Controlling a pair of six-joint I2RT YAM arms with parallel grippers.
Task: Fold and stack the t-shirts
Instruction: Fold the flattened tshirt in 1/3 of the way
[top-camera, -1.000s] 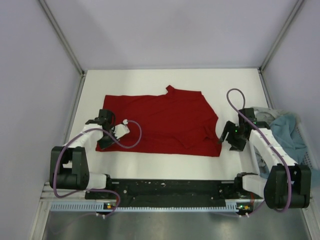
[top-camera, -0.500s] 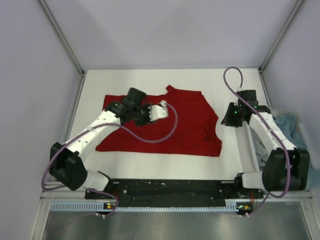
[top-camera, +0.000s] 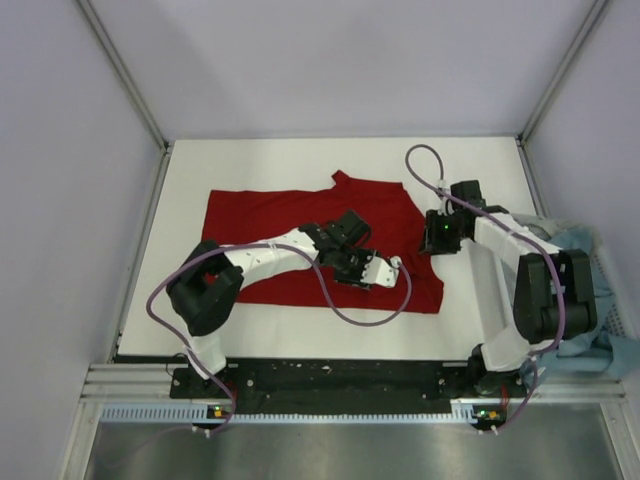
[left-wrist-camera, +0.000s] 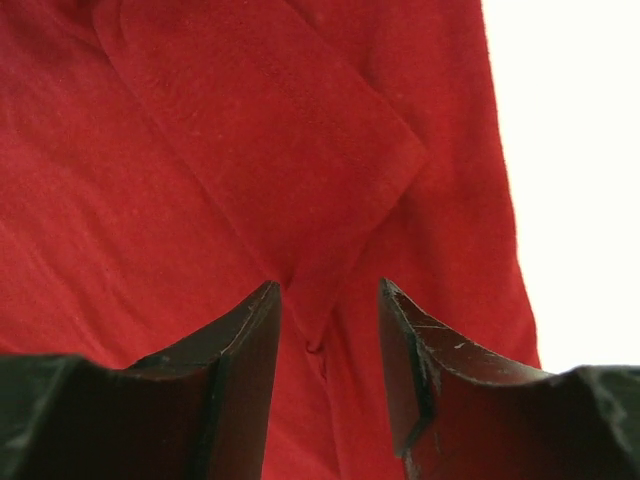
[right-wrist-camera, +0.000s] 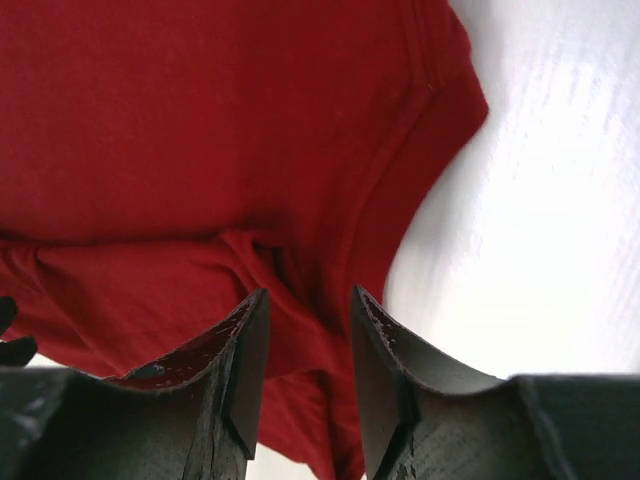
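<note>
The deep red t-shirt (top-camera: 300, 225) lies spread on the white table (top-camera: 250, 165), partly folded. My left gripper (top-camera: 352, 262) is open, low over the shirt's right half, its fingers (left-wrist-camera: 240, 360) straddling a fold of a sleeve flap (left-wrist-camera: 290, 170). My right gripper (top-camera: 432, 238) is open over the shirt's right edge, jaws either side of a bunched hem (right-wrist-camera: 300, 300). The teal-blue t-shirt (top-camera: 580, 255) and the light grey t-shirt (top-camera: 535, 222) lie heaped at the right table edge.
Grey enclosure walls and metal posts (top-camera: 125, 75) ring the table. Purple cables (top-camera: 350, 315) loop from both arms over the cloth. The arm bases and a black rail (top-camera: 340, 375) sit along the near edge.
My left gripper has swung from the shirt's left edge across to its right half. My right gripper has shifted slightly up and left along the shirt's right edge.
</note>
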